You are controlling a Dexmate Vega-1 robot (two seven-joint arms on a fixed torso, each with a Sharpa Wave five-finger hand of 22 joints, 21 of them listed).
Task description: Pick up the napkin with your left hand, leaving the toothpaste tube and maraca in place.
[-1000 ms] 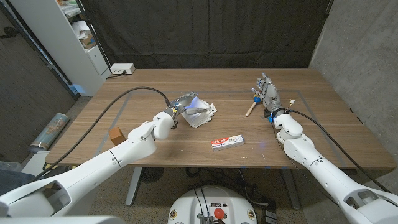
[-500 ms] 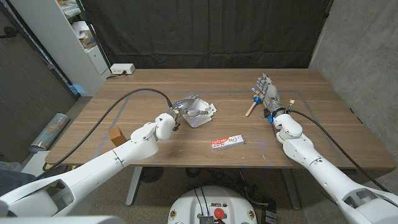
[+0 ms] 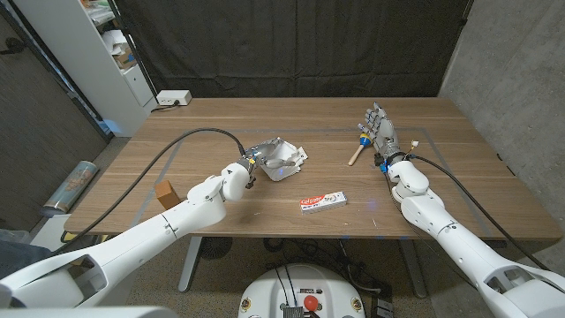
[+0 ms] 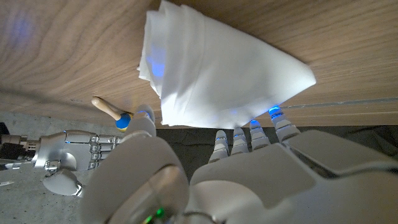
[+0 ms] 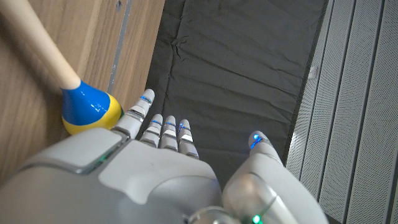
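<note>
A: Napkin [image 3: 284,162] condition?
B: White, crumpled, mid-worktop, probably barely raised. Left hand [image 3: 265,155] pinches its edge.
A: Change?
B: Hand advanced slightly. Right hand [image 3: 380,129] stays spread beside maraca [image 3: 357,148].

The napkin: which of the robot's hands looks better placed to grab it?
The left hand: its fingers already reach the napkin. The right hand stands far across the table, beside the maraca.

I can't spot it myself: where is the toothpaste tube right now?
In the head view the toothpaste tube lies near the table's front edge, about mid-table, just in front of the white napkin at the left hand.
</note>
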